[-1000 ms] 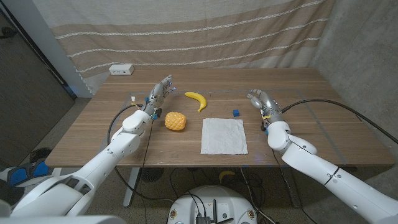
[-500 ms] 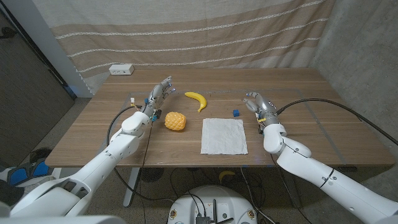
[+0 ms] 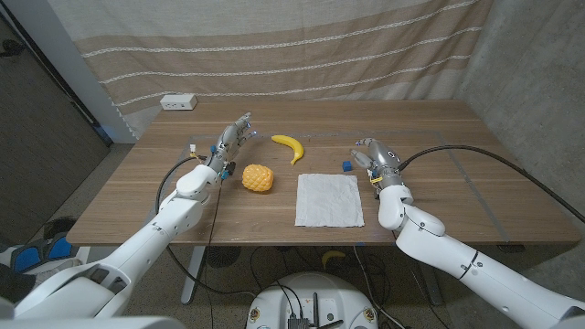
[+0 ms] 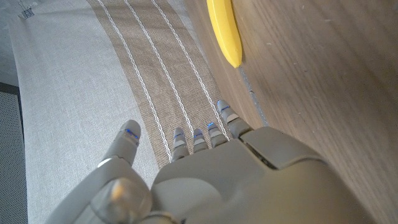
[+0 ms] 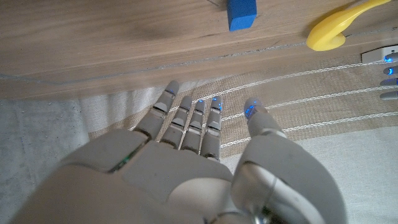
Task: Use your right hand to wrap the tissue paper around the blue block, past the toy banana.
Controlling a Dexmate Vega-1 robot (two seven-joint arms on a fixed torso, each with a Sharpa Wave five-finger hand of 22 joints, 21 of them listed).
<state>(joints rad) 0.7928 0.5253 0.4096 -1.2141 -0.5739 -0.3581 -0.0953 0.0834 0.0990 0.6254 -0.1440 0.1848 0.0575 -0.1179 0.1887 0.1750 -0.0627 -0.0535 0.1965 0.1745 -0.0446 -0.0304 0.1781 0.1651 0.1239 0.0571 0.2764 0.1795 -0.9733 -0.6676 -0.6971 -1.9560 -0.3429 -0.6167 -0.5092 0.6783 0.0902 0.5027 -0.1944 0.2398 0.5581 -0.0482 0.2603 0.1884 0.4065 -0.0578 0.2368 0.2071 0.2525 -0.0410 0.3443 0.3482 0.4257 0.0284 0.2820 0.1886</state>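
Wooden bench [image 3: 457, 183], its grain running lengthwise, carrying the whole arrangement in front of a striped woven curtain [image 3: 292, 55].

Right hand [image 3: 373, 155]: over the last second it has been sliding inward from about 3 o'clock toward the centre, and it is now standing just beside the blue block [image 3: 347, 166], on its 3 o'clock side. Its fingers are spread and extended with nothing between them, as the right wrist view confirms [image 5: 186, 162]. The shift suggests that the approach phase is ending; no contact with paper or block is being made yet, so the wrapping itself is not yet begun.

Left hand [image 3: 234, 139]: waiting at about 10 o'clock on the bench, fingers apart and holding nothing, unchanged over the same interval.

Tissue paper [image 3: 329, 199]: a thin, matte, white square lying flat and unfolded at the near centre, about 6 o'clock, its far right corner just beside the block.

Toy pineapple [image 3: 258, 178]: a rounded orange body with a dimpled surface, lying at 9 o'clock of the paper.

Toy banana [image 3: 290, 144]: a smooth, glossy yellow crescent lying beyond the paper at about 11 o'clock of it.

The block, smallest of the set, is a hard-edged, evenly blue cube [image 5: 241, 14] resting bare on the wood. The paper is likely to be limp and to crease readily.
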